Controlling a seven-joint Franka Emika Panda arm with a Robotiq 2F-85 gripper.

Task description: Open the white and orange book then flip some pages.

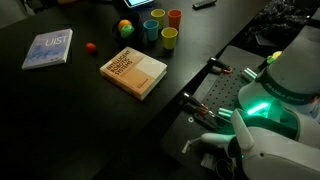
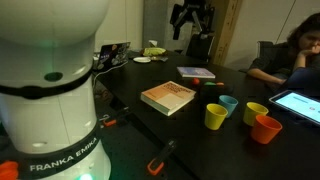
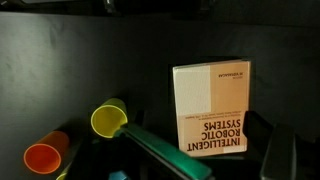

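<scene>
The thick orange-tan book with dark block lettering (image 1: 133, 72) lies shut and flat near the middle of the dark bench (image 1: 60, 110). The wrist view lets its title be read, upside down: INTELLIGENT ROBOTIC SYSTEMS. Only an exterior view shows the black gripper (image 2: 190, 20), high above the bench and well apart from the book. There the jaws are spread.
</scene>
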